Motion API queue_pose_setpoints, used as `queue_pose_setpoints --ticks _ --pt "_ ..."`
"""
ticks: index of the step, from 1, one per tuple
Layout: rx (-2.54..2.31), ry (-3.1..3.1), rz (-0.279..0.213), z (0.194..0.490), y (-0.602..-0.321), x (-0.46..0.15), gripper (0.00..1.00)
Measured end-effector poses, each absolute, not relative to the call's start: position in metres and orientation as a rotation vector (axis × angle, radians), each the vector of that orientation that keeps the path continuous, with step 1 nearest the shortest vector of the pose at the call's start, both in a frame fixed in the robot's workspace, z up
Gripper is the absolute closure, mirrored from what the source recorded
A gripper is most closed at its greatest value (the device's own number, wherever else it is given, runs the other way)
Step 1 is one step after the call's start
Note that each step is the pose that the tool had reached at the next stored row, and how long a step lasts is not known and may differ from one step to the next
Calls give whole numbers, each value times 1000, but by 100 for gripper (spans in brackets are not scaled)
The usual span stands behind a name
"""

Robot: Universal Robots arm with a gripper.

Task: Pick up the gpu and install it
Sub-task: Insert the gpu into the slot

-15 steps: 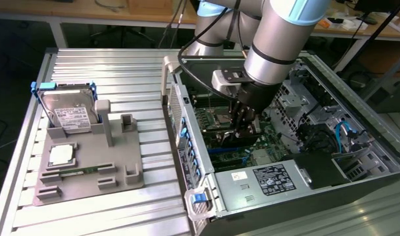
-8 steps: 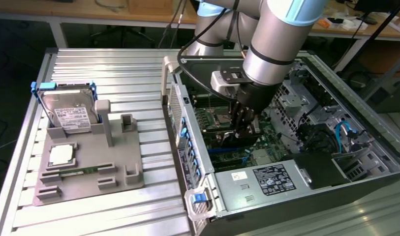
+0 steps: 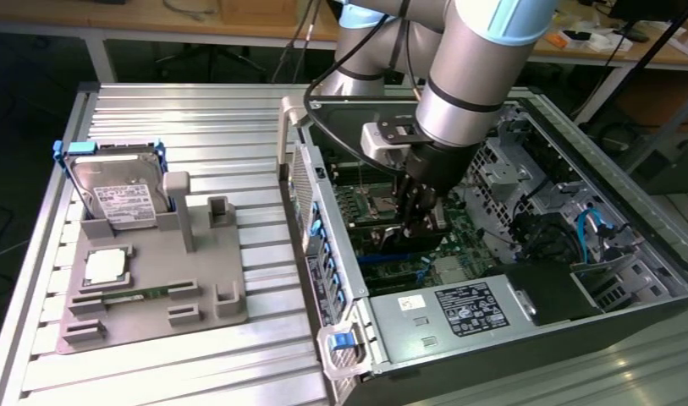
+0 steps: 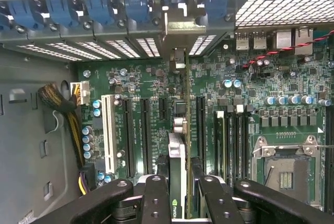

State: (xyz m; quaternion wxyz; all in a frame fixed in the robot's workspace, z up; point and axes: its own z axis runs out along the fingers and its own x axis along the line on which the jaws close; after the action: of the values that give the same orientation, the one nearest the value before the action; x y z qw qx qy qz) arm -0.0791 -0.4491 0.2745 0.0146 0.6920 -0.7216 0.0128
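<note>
The gpu (image 4: 179, 130) stands on edge over the green motherboard (image 4: 141, 78), lined up between the black expansion slots. Its silver end bracket (image 4: 180, 28) reaches the row of rear slot openings with blue clips. My gripper (image 4: 180, 203) is shut on the card, one black finger (image 4: 156, 198) on each side of it. In the exterior view my gripper (image 3: 417, 211) reaches down inside the open computer case (image 3: 614, 211), with the gpu (image 3: 403, 233) as a dark shape at its tips, low over the board.
A grey fixture (image 3: 151, 279) on the exterior view's left holds a silver hard drive (image 3: 118, 190), a processor (image 3: 104, 266) and a memory stick (image 3: 134, 296). Inside the case are the power supply (image 3: 468, 309), an open processor socket (image 4: 284, 169) and yellow-black cables (image 4: 62, 109).
</note>
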Motion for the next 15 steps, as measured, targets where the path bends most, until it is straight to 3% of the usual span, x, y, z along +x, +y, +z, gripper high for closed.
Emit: queue_pose_setpoints --ticks 15 --pt "2158 -2251 39 269 -447 -85 73"
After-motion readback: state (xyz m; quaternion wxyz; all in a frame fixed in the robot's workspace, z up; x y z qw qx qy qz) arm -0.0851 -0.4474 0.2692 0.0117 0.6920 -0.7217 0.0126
